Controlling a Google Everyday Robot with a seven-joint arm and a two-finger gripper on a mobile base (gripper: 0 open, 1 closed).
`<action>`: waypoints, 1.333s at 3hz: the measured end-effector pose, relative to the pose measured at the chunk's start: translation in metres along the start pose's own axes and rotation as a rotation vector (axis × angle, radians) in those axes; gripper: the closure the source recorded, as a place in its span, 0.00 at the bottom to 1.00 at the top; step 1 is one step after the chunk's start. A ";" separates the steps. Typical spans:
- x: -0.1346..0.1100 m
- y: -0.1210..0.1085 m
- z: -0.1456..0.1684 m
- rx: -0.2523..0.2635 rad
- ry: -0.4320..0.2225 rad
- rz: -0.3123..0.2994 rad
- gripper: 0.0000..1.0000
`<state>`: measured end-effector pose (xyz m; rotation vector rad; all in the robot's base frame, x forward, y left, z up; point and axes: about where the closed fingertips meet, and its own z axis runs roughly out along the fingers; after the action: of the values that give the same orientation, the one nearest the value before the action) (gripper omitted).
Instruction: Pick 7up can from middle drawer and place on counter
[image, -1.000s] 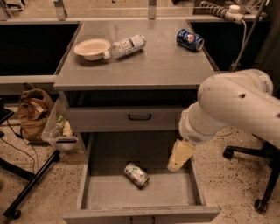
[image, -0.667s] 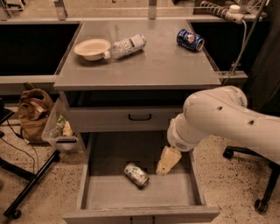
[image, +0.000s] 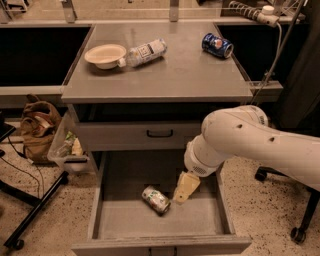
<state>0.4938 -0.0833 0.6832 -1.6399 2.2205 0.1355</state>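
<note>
The 7up can (image: 155, 199), white and green with silver ends, lies on its side on the grey floor of the open middle drawer (image: 120, 220). My gripper (image: 182, 194), with cream-coloured fingers, hangs inside the drawer just right of the can, close to it. The white arm comes in from the right. The counter (image: 170, 75) is the grey top of the cabinet above.
On the counter lie a beige bowl (image: 105, 55), a clear plastic bottle (image: 143, 52) on its side and a blue soda can (image: 217, 45). A shallower drawer with a black handle (image: 160, 133) is above. A brown bag (image: 37, 125) and a plastic bin (image: 67, 147) stand left of the cabinet.
My gripper and arm have moved left and down inside the drawer, toward the can. The can has not moved.
</note>
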 end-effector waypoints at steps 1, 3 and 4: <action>-0.004 0.007 0.027 -0.037 -0.011 -0.038 0.00; -0.036 0.018 0.163 -0.169 -0.161 -0.119 0.00; -0.036 0.018 0.163 -0.169 -0.161 -0.119 0.00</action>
<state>0.5253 0.0026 0.5430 -1.7770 2.0335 0.4184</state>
